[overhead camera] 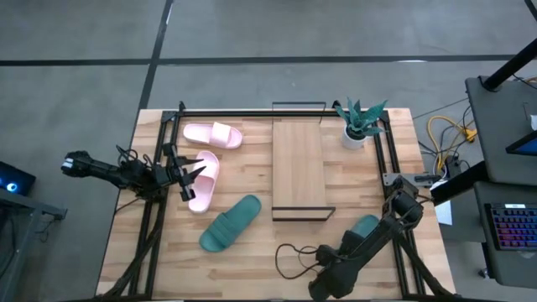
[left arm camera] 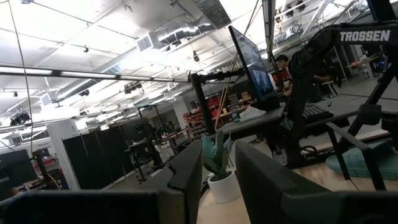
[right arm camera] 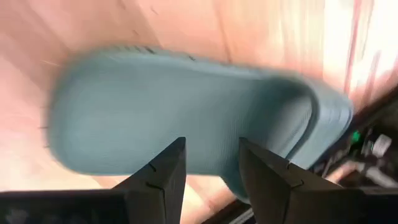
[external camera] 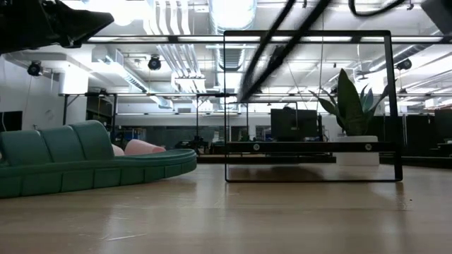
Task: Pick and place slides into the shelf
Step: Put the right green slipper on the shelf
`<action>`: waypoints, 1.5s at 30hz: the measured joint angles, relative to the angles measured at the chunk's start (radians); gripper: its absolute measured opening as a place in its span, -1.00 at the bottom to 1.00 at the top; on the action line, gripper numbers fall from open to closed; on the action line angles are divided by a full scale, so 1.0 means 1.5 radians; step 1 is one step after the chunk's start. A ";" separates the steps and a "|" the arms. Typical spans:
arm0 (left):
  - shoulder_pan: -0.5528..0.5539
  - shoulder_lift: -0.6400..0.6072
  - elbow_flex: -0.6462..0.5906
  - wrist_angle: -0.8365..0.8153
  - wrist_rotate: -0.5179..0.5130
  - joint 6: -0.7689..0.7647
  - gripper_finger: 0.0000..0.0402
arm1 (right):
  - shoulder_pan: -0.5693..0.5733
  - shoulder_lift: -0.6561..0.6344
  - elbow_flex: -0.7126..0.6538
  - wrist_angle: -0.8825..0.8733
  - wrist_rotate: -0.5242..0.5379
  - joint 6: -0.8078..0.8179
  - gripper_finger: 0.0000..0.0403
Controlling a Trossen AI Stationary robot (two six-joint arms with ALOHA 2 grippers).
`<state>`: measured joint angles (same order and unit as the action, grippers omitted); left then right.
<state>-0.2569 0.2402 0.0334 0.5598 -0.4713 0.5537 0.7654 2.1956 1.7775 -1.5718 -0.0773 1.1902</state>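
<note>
Two pale pink slides lie at the table's left: one (overhead camera: pixel 212 134) by the far edge, one (overhead camera: pixel 204 180) nearer. A teal slide (overhead camera: pixel 231 222) lies sole-down left of the shelf (overhead camera: pixel 299 168), which stands mid-table with its plank top up. The second teal slide (overhead camera: pixel 362 226) lies near the right edge, partly under the right arm. My left gripper (overhead camera: pixel 195 174) hangs open over the nearer pink slide, pointing level toward the right. My right gripper (right arm camera: pixel 211 146) is open, its fingers above the second teal slide (right arm camera: pixel 186 106), apart from it.
A potted plant (overhead camera: pixel 359 126) stands at the far right corner beside the shelf. A black metal frame (overhead camera: pixel 252 113) runs along the table's edges. A black cable (overhead camera: pixel 294 256) loops above the table near the right arm. Bare wood lies between the shelf and the near edge.
</note>
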 joint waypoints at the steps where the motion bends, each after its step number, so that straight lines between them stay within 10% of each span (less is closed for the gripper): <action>1: 0.000 0.000 0.000 0.000 0.000 0.000 -0.59 | 0.000 0.000 0.010 0.001 0.017 -0.016 -0.32; 12: 0.000 0.001 0.000 0.000 0.000 0.000 -0.59 | -0.015 -0.012 0.031 -0.001 0.138 -0.173 -0.39; 35: 0.000 0.011 -0.001 0.000 0.000 0.000 -0.59 | -0.023 -0.012 -0.022 0.000 0.116 -0.691 -0.44; 45: 0.000 0.015 -0.001 -0.001 0.000 0.000 -0.59 | -0.034 -0.012 -0.085 0.000 0.058 -0.706 -0.10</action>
<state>-0.2569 0.2630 0.0326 0.5587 -0.4713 0.5537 0.7143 2.1773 1.6506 -1.5717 0.0098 0.1306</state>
